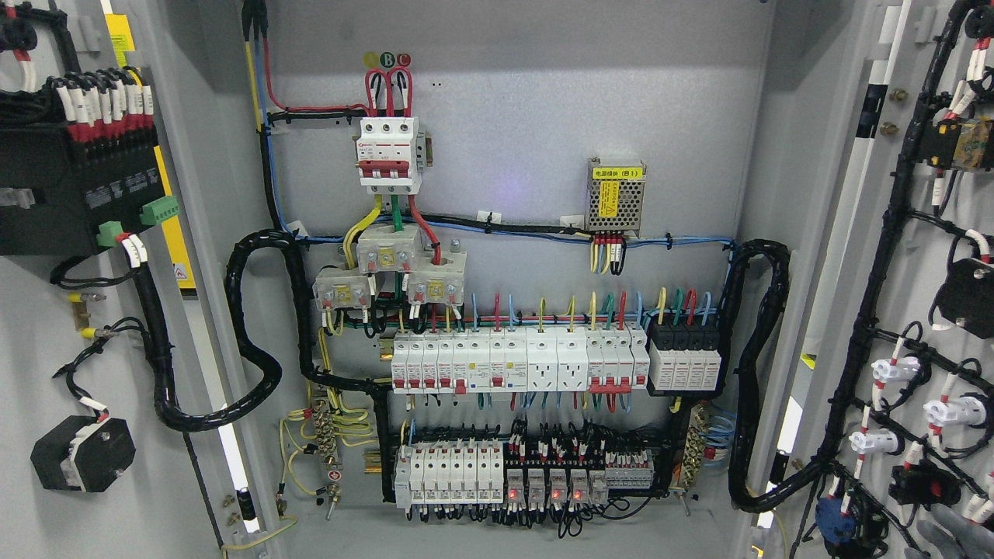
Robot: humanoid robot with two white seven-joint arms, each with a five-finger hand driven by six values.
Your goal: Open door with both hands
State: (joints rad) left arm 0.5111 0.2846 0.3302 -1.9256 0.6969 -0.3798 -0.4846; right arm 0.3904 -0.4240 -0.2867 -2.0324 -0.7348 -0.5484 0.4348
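The cabinet stands wide open. Its left door [93,341] is swung out at the picture's left, its inner face carrying a black module and wiring. The right door [885,256] is swung out at the right, with black cable bundles and white and black switch backs on it. At the bottom right corner a grey part of my right hand [951,529] shows against the right door's lower wiring; most of it is cut off by the frame edge. My left hand does not show.
Inside, the back panel [512,140] holds a red and white main breaker [388,155], a perforated power supply [616,198], two rows of white breakers [520,361] and relays with red lights [543,489]. Black conduit loops [256,341] run to both doors.
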